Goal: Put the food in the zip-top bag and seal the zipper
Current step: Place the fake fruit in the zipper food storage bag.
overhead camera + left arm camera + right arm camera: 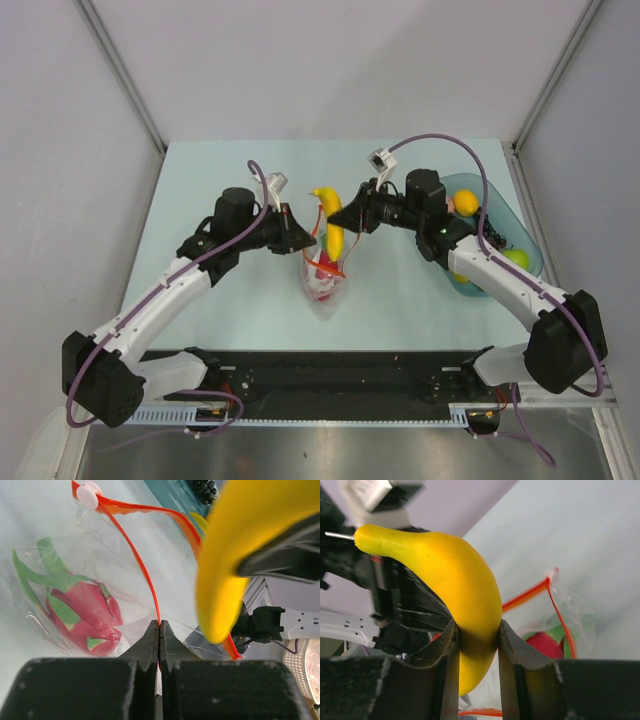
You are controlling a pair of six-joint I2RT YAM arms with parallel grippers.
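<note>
Right wrist | right pincer (pixel 477 632) grips banana (pixel 455 580) midway | left pincer (pixel 159 628) closed on zipper (pixel 140 560)

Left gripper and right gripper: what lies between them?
The banana, held by the right gripper, at the zip-top bag's mouth; the top external view shows it.

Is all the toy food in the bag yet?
Not yet. A red fruit is already in the bag. The left end effector pinches the bag's edge while the right end effector holds the banana by its mouth. Fruits sit in the bowl, and the zipper is open.
</note>
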